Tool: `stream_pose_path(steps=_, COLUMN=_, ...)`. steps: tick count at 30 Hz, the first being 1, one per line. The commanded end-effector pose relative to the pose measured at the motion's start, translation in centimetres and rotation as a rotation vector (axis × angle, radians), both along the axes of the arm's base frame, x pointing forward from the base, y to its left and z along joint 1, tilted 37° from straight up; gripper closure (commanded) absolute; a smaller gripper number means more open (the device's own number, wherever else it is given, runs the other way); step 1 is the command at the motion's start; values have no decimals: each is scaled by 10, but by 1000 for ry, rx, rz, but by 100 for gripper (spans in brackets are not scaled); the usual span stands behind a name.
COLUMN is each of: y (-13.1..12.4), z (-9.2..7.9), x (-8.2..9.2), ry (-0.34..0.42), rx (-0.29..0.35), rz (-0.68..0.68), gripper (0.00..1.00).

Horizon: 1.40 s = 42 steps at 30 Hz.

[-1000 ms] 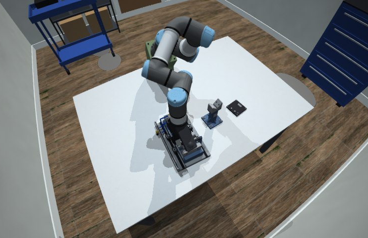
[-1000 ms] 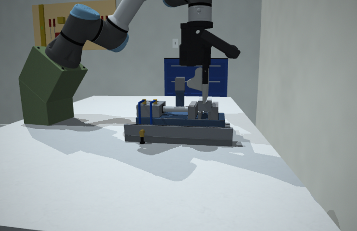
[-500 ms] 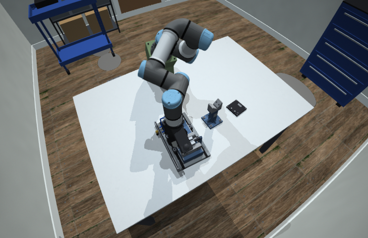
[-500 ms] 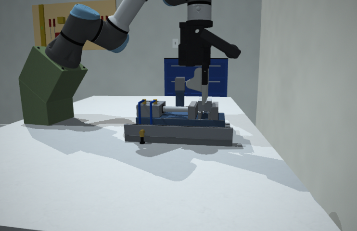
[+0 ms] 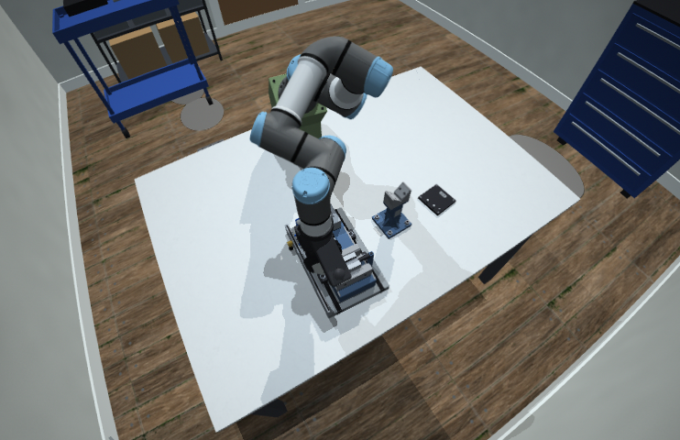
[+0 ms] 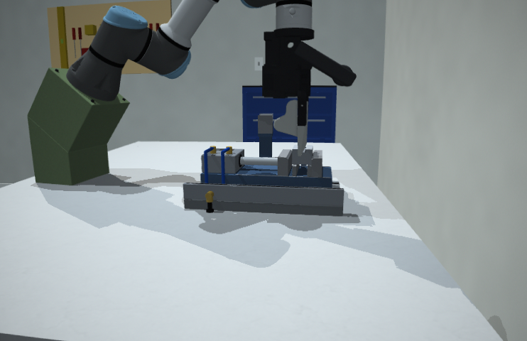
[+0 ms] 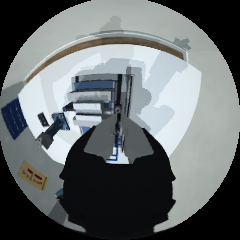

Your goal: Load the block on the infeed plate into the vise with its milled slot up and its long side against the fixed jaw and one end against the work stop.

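Note:
My gripper [image 6: 300, 153] [image 7: 118, 113] is shut and empty, pointing down, its tips low at the part's near end in the exterior view. The part [image 6: 307, 155] [image 7: 87, 108] is a pale grey block between the open vise's jaws. The fixed jaw [image 6: 317, 165] [image 7: 90, 95] stands on the outer side; the moving jaw [image 6: 283, 163] is on the cylinder's rod [image 6: 258, 160]. Whether the part touches the fixed jaw or the work stop, and its slot's direction, I cannot tell. The low bars are mostly hidden. The dark infeed plate [image 5: 436, 199] holds no block.
The V-block [image 5: 397, 196] [image 6: 265, 123] stands on a blue post beside the vise. The air cylinder [image 6: 231, 163] with blue hoses sits at the vise's robot side. The vise stands on a grey base [image 6: 264, 197] on the white table [image 5: 211, 311].

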State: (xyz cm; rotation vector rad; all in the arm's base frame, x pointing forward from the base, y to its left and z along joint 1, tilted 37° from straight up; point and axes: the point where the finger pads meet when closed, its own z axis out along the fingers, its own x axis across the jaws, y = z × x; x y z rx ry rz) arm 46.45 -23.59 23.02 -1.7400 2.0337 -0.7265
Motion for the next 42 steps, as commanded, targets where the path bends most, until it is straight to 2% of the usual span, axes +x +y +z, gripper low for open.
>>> stream_pose_path(steps=1, y=0, z=2, x=0, ry=-2, rx=-2, rz=0, gripper=100)
stream_pose_path(steps=12, y=1, z=9, x=-6, ry=-2, rx=-2, rz=0, gripper=100)
stream_pose_path(steps=27, y=6, z=38, x=-27, ry=-2, rx=-2, rz=0, gripper=100)
stream_pose_path(steps=42, y=9, z=51, x=-36, ry=-2, rx=-2, rz=0, gripper=100)
